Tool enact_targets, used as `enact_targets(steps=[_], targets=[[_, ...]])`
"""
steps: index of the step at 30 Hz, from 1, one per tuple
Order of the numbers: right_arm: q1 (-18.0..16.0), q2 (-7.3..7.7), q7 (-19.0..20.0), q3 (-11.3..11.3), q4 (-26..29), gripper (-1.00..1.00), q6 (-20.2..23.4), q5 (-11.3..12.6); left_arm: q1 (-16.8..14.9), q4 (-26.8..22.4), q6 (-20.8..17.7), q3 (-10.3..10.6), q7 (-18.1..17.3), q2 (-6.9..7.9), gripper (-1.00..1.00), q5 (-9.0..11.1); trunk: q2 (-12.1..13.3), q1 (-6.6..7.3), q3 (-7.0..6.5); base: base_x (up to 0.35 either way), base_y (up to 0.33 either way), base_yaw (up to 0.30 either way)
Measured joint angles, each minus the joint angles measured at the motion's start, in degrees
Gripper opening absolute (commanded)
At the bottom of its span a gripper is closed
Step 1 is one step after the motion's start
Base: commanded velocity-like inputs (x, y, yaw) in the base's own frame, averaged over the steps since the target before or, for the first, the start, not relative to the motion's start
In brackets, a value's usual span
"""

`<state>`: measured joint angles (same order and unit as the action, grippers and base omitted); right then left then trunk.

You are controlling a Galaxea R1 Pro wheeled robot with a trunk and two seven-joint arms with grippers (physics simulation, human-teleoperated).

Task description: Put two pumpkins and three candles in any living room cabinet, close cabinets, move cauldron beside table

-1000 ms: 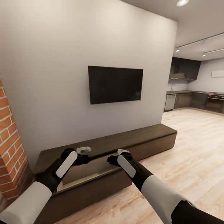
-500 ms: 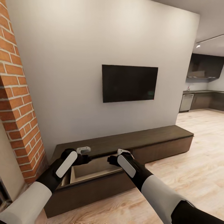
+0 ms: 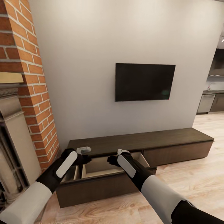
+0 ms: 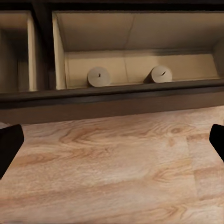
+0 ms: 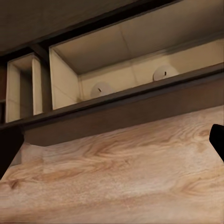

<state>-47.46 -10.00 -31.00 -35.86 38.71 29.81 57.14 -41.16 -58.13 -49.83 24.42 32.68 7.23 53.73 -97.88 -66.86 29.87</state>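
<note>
Two candles (image 4: 99,76) stand in the cabinet (image 3: 174,141)'s open drawer (image 3: 102,165) just ahead of both empty grippers, left gripper (image 3: 83,150) and right gripper (image 3: 122,151), jaws parted wide.

Cabinet (image 3: 174,140) drawer pulled open (tan inside) below both tools, television (image 3: 144,81) above.

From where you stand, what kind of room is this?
Most likely a living room: a flat television hangs on the wall above a long low cabinet with an open drawer, a brick fireplace stands beside it, and the floor is wood.
</note>
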Motion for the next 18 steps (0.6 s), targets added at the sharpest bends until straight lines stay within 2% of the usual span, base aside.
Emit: enact_targets(steps=[18], targets=[[0.0, 0.0, 0.0, -0.1, 0.0, 1.0, 0.0, -0.1, 0.0, 0.0, 0.0, 0.0, -0.1, 0.0, 1.0, 0.0, 0.0, 0.0, 0.85, 0.0, 0.0, 0.253]])
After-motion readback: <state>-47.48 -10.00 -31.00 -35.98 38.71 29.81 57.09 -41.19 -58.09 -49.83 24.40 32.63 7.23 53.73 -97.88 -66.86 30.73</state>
